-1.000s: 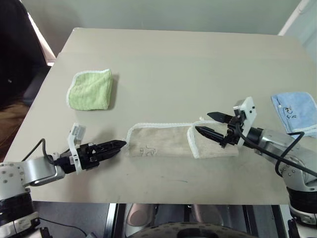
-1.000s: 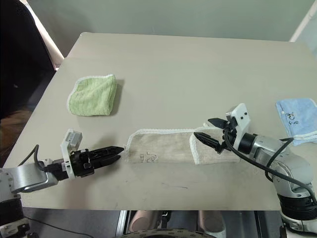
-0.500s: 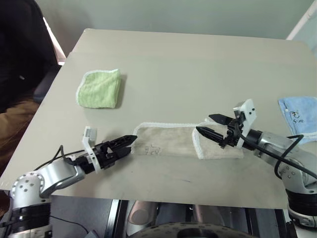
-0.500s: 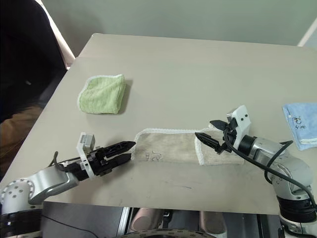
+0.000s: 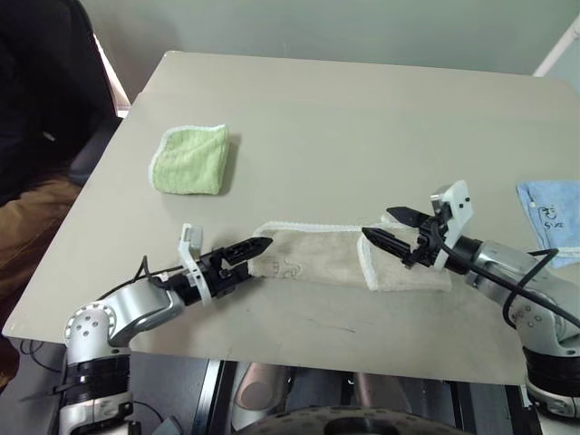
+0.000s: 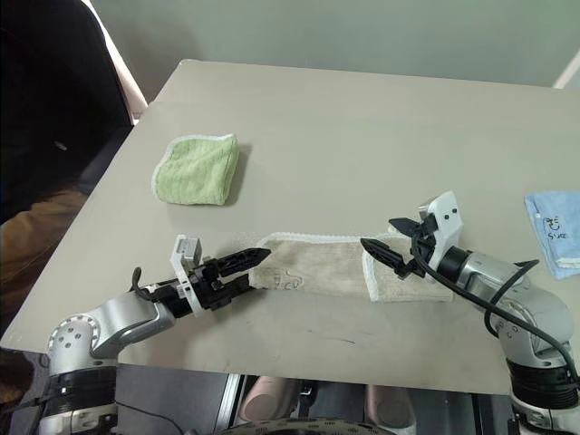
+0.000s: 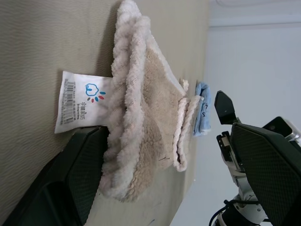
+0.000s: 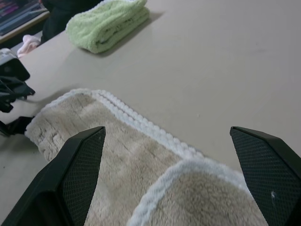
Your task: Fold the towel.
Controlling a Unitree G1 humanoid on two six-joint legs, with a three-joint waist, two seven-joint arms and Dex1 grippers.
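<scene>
The left pincer (image 6: 246, 265) stood wide around the beige towel's (image 6: 322, 269) end. The right pincer (image 6: 388, 235) gaped wide over the folded end, holding nothing.

Head cameras look down over the table (image 5: 362, 109); both wrist cameras sit low, close to the towel (image 6: 317, 267), facing each other.

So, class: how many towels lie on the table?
3: the beige towel near the front edge, the green towel folded at far left, the blue towel at the right edge, partly cropped.
</scene>
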